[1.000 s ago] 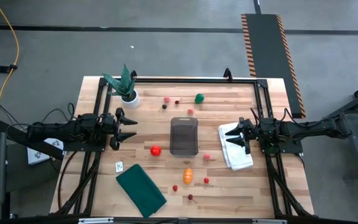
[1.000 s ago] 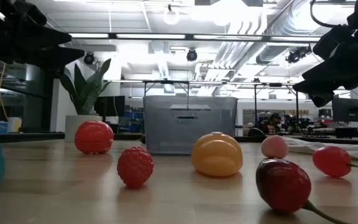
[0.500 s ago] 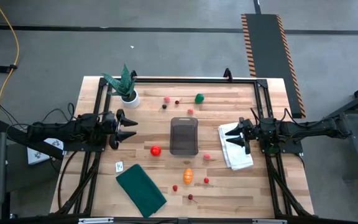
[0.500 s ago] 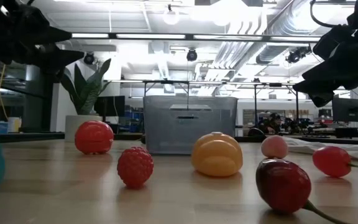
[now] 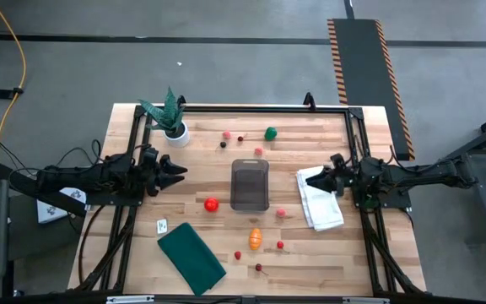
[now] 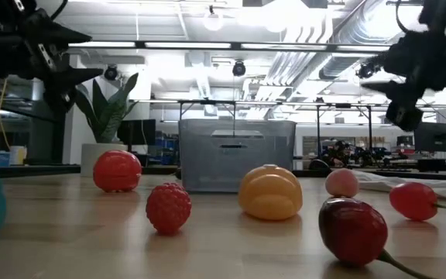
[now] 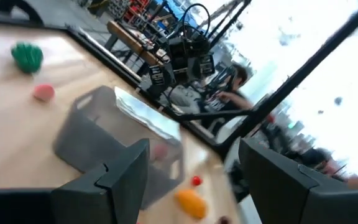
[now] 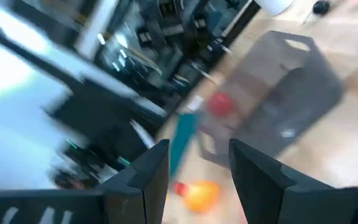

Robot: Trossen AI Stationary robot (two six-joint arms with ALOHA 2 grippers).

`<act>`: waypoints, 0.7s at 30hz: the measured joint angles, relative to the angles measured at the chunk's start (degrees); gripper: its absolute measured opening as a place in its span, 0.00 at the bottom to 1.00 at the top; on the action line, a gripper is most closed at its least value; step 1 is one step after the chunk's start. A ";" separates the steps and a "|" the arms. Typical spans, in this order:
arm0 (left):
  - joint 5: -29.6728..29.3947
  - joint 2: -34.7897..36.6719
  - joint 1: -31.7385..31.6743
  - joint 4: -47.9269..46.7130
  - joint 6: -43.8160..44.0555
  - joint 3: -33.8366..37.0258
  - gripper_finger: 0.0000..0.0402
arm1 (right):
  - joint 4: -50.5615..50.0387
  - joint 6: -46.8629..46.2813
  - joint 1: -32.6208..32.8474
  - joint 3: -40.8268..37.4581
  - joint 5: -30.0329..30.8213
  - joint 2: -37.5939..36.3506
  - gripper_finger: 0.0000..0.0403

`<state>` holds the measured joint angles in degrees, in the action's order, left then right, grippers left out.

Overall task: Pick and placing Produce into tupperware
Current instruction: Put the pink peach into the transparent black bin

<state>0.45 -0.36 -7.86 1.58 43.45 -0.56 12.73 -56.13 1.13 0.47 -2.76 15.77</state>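
The left gripper [image 5: 178, 170] hovers near the left edge of the surface [image 5: 310, 253], fingers [image 7: 120, 177] parted and empty. The right gripper [image 5: 312, 179] hangs over the white cloth [image 5: 321, 207], fingers [image 8: 151, 168] likewise spread apart, holding nothing. Between them sits the tupperware [image 5: 250, 184], upright (nothing visible inside). A red ball [image 5: 212, 203] lies just beside its left wall; the orange piece [image 5: 256, 238] lies nearer the front edge, with bare wood around it.
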 joint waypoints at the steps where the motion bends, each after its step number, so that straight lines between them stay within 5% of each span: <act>1: 0.00 0.02 -0.02 0.37 2.89 0.00 0.59 | 1.12 -2.75 0.00 -0.01 1.09 0.02 0.39; 9: -0.02 0.00 -0.01 1.84 20.99 0.00 0.59 | 4.95 -19.06 0.00 -0.02 18.15 0.02 0.39; 21: -0.26 0.00 -0.01 1.69 26.02 0.00 0.59 | -1.13 -22.53 0.00 -0.02 24.43 0.04 0.39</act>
<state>0.19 -0.36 -7.87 3.26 69.47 -0.56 11.60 -78.66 1.13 0.45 21.67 15.81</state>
